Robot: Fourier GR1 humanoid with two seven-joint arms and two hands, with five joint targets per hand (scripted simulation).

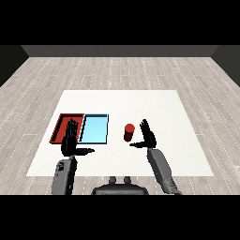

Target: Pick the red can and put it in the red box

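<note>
Near edge of the white table (117, 161): two grey forearms enter from the lower corners, one per side. Left hand (70, 139) sits upright with fingers straight and spread, thumb jutting right, hovering over the near right corner of the red tray (60, 125) and overlapping its rim in view. Right hand (147, 135) stands just right of the red can (129, 132), fingers straight and raised, thumb reaching left toward the can's base; whether thumb and can touch cannot be told. Hand is open, nothing held. One red can, upright on bare table, between the right hand and the light blue tray (95, 129), apart from that tray. Two trays, side by side with edges meeting, red at left, blue at right. Wide bare table lies right of the right hand and across the far half. Beyond the far edge, grey plank floor (122, 70).
</note>
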